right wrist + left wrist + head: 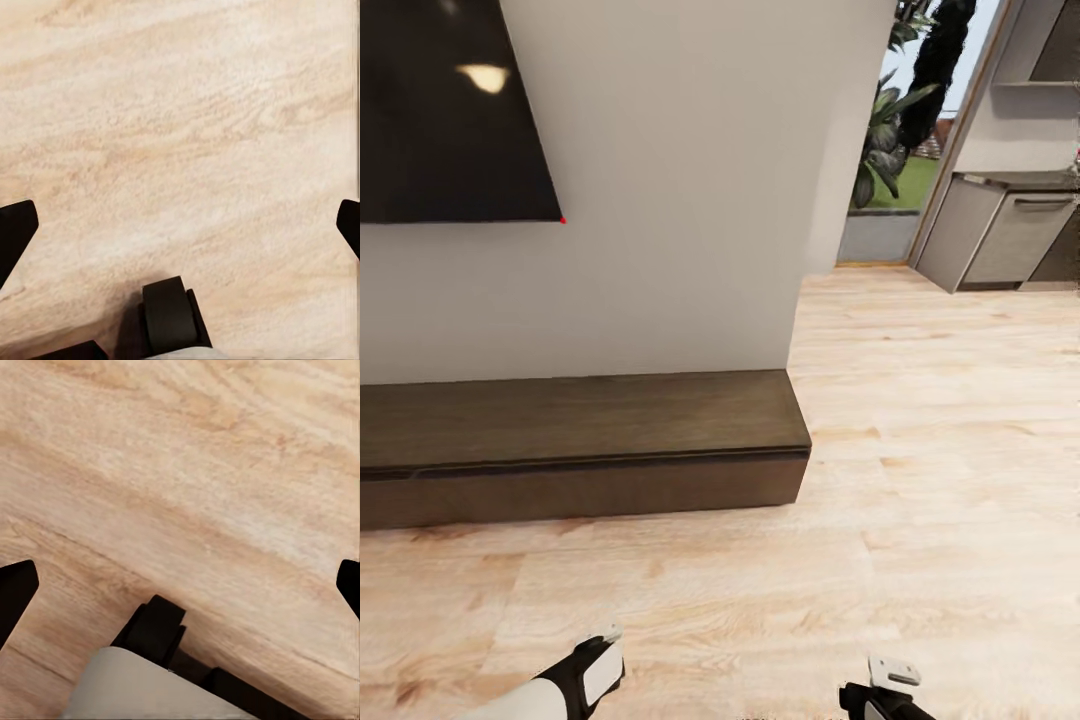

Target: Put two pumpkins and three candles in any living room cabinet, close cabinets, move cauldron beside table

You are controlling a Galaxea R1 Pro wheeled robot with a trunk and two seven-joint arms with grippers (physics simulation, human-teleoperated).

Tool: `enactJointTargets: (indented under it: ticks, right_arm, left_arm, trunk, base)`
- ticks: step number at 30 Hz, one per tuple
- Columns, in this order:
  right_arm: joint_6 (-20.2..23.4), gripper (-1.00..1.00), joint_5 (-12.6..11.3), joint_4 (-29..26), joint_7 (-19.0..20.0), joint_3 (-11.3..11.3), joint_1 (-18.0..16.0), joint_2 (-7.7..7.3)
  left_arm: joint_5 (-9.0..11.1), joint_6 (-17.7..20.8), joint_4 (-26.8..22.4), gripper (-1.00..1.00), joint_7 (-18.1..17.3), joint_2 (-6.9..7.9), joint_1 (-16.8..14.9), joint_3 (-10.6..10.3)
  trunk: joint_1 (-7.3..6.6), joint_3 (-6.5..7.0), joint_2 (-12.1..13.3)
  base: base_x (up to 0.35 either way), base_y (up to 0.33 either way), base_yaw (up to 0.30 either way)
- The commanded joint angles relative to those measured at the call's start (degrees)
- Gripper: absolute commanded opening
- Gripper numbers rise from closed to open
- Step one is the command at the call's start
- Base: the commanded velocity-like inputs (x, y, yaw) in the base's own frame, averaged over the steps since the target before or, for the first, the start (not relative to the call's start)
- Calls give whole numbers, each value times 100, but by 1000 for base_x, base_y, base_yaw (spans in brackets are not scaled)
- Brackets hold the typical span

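Note:
The cabinet (580, 450), a long low dark-brown console, stands against the white wall ahead, its fronts flush and closed and its top bare. The pumpkins, candles, cauldron and table are out of view. My left gripper (595, 668) hangs low at the lower edge of the head view, above the wood floor and well short of the cabinet. In the left wrist view the left gripper (180, 585) is open, its fingertips (15, 589) wide apart over bare floor. My right gripper (890, 680) is also low over the floor. In the right wrist view the right gripper (180, 225) is open and holds nothing.
A dark TV screen (450, 110) hangs on the wall above the cabinet. The wall ends at a corner (810, 270) to the right. Beyond it, wood floor (940, 420) runs to a glass door with plants (890, 130) and grey kitchen cupboards (1000, 235).

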Motion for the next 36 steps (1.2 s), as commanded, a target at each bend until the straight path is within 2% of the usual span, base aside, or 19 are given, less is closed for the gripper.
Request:
enactJointTargets:
  ticks: [1,7,11,14,21,28,36]
  right_arm:
    - [18,100,-44,52,-29,50,0,-7]
    - [-176,100,-44,270,-28,50,0,-9]
    - [-221,100,-40,397,-26,61,0,-4]
    - [-226,100,-42,420,-27,66,5,4]
    - [-233,100,35,422,-26,82,9,64]
    - [-230,100,52,484,-25,94,9,88]
    - [-230,100,24,513,-5,94,9,91]
  left_arm:
    - [22,42,-15,100,31,0,92,-40]
    - [-26,41,38,100,31,8,430,-46]
    - [-322,40,69,100,31,63,647,-49]
    - [-412,34,73,100,31,80,702,-49]
    - [-431,-254,128,100,1,93,834,-50]
    - [-426,-301,195,100,-446,101,913,-45]
    - [-417,-416,197,100,-576,327,1011,-49]
  trunk:
    - [-23,5,40]
    - [-155,61,280]
    - [-243,100,441]
    - [-309,134,561]
    - [-463,253,842]
    - [-616,379,1123]
    - [-792,513,1443]
  base:
    - [0,0,-133]
    - [0,0,-141]
    - [0,0,-159]
    - [0,0,-136]
    - [0,0,-15]
    - [0,0,221]
    - [0,0,247]
